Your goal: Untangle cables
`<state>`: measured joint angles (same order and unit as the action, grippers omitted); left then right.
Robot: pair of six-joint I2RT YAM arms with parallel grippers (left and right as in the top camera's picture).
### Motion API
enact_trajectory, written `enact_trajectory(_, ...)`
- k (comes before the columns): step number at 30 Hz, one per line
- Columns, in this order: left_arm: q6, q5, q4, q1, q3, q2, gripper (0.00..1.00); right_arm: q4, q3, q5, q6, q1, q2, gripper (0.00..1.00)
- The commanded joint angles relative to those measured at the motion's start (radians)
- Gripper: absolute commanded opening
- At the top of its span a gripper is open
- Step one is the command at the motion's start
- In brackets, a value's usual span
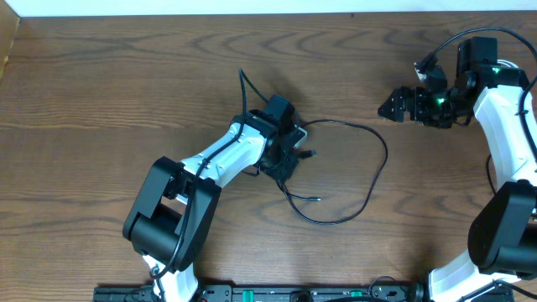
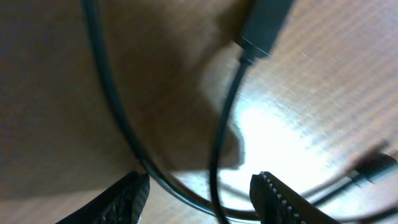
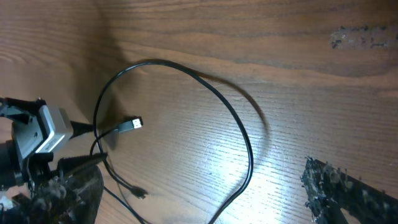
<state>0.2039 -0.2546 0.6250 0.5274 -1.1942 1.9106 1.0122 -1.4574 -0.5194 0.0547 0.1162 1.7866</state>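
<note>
1. The black cable point(image 1: 386, 155) lies looped on the surface point(image 1: 126, 84), bunched at the left fingers point(image 2: 127, 196).
2. Those stand apart, straddling strands; the right fingers point(image 3: 348, 193) apart, well clear.
3. Bunch looks tangled; separation remains.

On the table point(image 1: 126, 75), the left gripper point(image 1: 284, 168) sits at centre, low to the surface. The cable point(image 1: 384, 159) lies on the table, looping out to the right of that gripper and back toward the front edge. Its strands pass between the fingers point(image 2: 127, 196). One plug point(image 1: 310, 154) lies just right of the gripper. The right gripper point(image 1: 388, 107) stands behind and right of the loop, apart from it.
</note>
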Motion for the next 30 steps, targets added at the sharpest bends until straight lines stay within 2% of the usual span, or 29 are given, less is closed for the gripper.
enact_trajectory(1,0.023,0.087,-0.021,-0.005,0.008,0.015,0.58,0.002,0.000,-0.003,-0.005,-0.007,0.000,0.99)
enact_trajectory(5,-0.019,0.094,-0.085,-0.005,0.008,0.051,0.54,0.003,0.000,-0.003,-0.005,-0.007,0.000,0.99)
enact_trajectory(9,-0.049,0.095,-0.106,-0.004,0.008,0.066,0.34,0.005,0.000,-0.003,-0.005,-0.008,0.000,0.99)
enact_trajectory(12,-0.075,0.095,-0.109,-0.004,0.007,0.066,0.14,0.003,0.000,-0.008,-0.006,-0.008,0.000,0.99)
enact_trajectory(14,-0.120,0.095,-0.112,-0.004,0.003,0.064,0.08,0.001,0.000,-0.015,-0.010,-0.009,0.000,0.99)
enact_trajectory(18,-0.278,0.054,-0.129,-0.004,-0.020,0.063,0.08,0.000,0.000,-0.016,-0.017,-0.022,0.000,0.99)
enact_trajectory(22,-0.568,-0.130,-0.230,0.000,-0.021,0.063,0.07,-0.007,0.000,-0.016,-0.018,-0.050,0.000,0.99)
enact_trajectory(25,-0.729,-0.161,-0.312,0.020,-0.021,0.063,0.08,-0.007,0.000,-0.016,-0.032,-0.069,0.000,0.99)
enact_trajectory(27,-0.781,-0.159,-0.358,0.035,-0.021,0.063,0.08,-0.007,0.000,-0.018,-0.037,-0.083,0.000,0.99)
enact_trajectory(30,-0.789,-0.136,-0.395,0.045,-0.021,0.063,0.11,-0.011,0.000,-0.018,-0.074,-0.101,0.000,0.99)
